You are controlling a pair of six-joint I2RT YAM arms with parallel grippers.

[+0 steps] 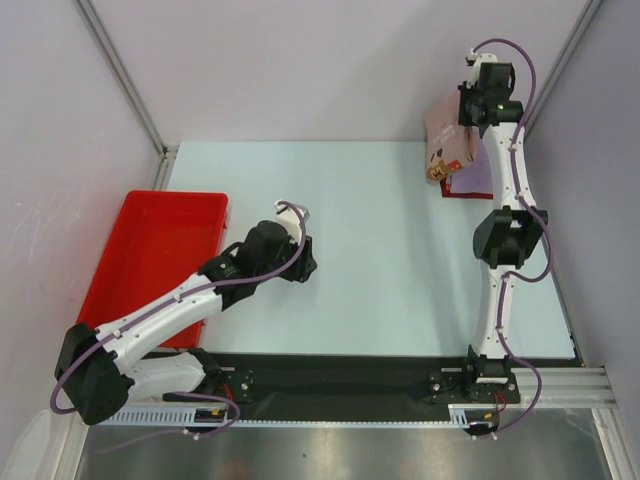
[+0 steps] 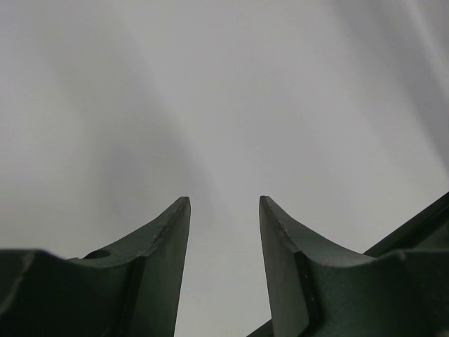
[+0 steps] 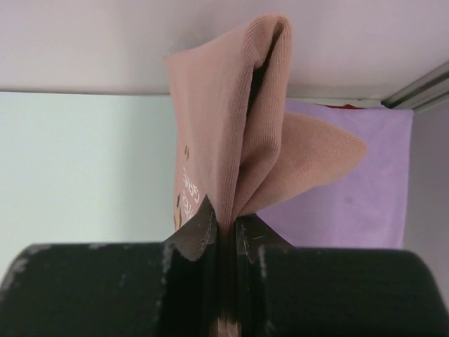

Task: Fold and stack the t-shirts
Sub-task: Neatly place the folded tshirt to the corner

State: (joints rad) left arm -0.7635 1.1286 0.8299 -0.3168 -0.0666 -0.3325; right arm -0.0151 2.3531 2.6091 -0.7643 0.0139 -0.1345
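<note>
My right gripper [image 1: 470, 128] is shut on the dusty-pink t-shirt [image 1: 446, 140] and holds it folded and hanging at the far right of the table. In the right wrist view the pink cloth [image 3: 231, 133] rises bunched from between the closed fingers [image 3: 200, 232], part of its print showing. Below it lies the folded lavender t-shirt [image 3: 351, 203], also visible in the top view [image 1: 478, 178], with a sliver of the red t-shirt [image 1: 462, 192] under it. My left gripper [image 1: 303, 262] is open and empty low over the table at centre left, its fingertips [image 2: 179, 217] apart.
A red plastic tray [image 1: 150, 260] stands at the left edge of the table. The right arm stretches along the right side. A metal frame post runs at the back right corner [image 3: 421, 88].
</note>
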